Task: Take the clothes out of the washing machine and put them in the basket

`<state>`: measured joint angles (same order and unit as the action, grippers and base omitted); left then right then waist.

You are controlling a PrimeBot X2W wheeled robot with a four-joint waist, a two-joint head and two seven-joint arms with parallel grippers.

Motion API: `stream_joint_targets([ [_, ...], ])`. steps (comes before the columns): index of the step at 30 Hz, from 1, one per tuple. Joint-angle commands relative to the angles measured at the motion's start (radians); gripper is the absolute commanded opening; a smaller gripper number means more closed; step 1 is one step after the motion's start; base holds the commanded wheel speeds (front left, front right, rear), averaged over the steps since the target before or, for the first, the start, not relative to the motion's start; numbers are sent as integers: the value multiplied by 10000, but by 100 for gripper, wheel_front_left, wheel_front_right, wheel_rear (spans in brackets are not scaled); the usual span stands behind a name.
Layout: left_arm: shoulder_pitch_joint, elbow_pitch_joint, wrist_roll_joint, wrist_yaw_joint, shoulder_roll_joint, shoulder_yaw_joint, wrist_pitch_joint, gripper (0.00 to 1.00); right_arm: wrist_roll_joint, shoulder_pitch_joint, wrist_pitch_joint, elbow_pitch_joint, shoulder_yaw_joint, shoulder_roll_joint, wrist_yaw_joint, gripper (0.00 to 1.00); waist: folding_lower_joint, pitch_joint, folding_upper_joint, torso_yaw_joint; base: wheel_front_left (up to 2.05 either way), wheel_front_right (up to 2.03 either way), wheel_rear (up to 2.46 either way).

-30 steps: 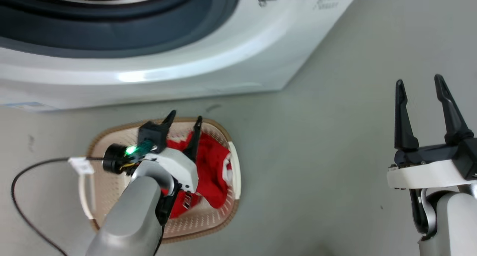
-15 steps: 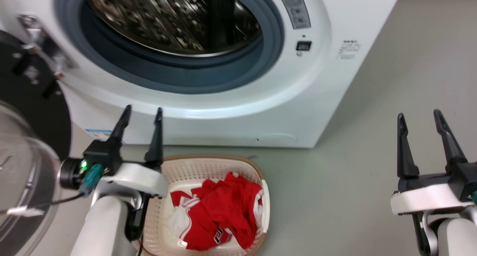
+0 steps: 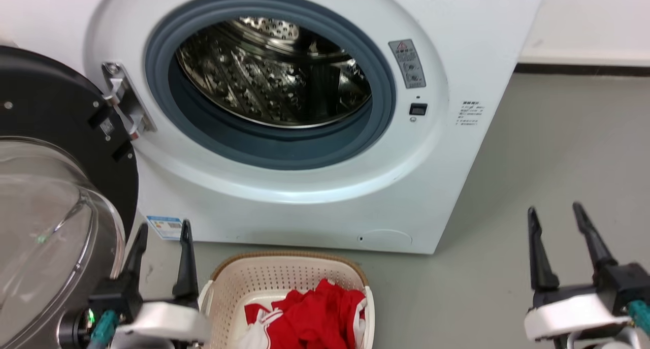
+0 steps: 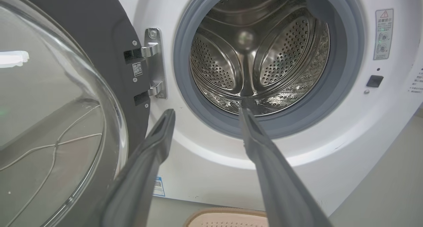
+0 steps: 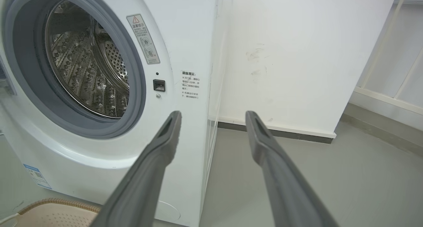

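The white washing machine takes up the upper and middle part of the head view, its round opening ringed by a thick grey seal. Its door stands swung wide at the left edge of the frame, a black frame around a bulging bowl of clear glass, hung on a metal hinge. Inside the opening, the steel drum shines, dotted with holes and crossed by raised ribs. Grey floor spreads across the right side.

At the bottom centre, just in front of the machine's base, sits the cream basket, with perforated walls and a brown woven-look rim. The clothes lie heaped in it towards its right side: bright red, crumpled fabric, with white trim showing at the heap's lower left.

The left gripper rises at the lower left, just beside the basket's left rim, its two dark fingers spread apart and holding nothing. The right gripper stands at the lower right over bare floor, well apart from the basket, fingers likewise parted and empty.
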<state>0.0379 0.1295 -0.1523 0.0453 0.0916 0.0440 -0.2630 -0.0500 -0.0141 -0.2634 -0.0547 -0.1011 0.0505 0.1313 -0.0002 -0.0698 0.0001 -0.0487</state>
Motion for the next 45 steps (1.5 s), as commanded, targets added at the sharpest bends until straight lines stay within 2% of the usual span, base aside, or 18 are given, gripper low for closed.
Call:
stream_joint_targets([
  [1,-222,-85,138,-16,-24,92,-26,100,75,185,-20,-7,35,-4,-11,100,2,203,-1,48,0,0,0],
  [12,-1393,-334,783,-148,-332,76,-26,100,393,728,-20,-48,47,-4,-11,100,2,648,-1,216,0,0,0],
  [29,-952,-552,1402,-39,-326,-139,-26,100,489,536,-20,-54,55,-4,-11,100,2,463,-1,348,0,0,0],
  [30,-1051,-537,1353,-23,-345,-121,0,0,486,611,0,-81,65,-2,0,0,3,460,-1,350,0,0,0],
  [35,-1265,-44,1287,-16,-395,-108,71,0,524,774,68,-553,91,-36,2,0,4,459,-1,353,0,0,0],
  [45,-940,165,-864,103,-397,55,621,0,2717,503,594,-758,38,-31,1,0,3,476,-1,363,0,0,0],
])
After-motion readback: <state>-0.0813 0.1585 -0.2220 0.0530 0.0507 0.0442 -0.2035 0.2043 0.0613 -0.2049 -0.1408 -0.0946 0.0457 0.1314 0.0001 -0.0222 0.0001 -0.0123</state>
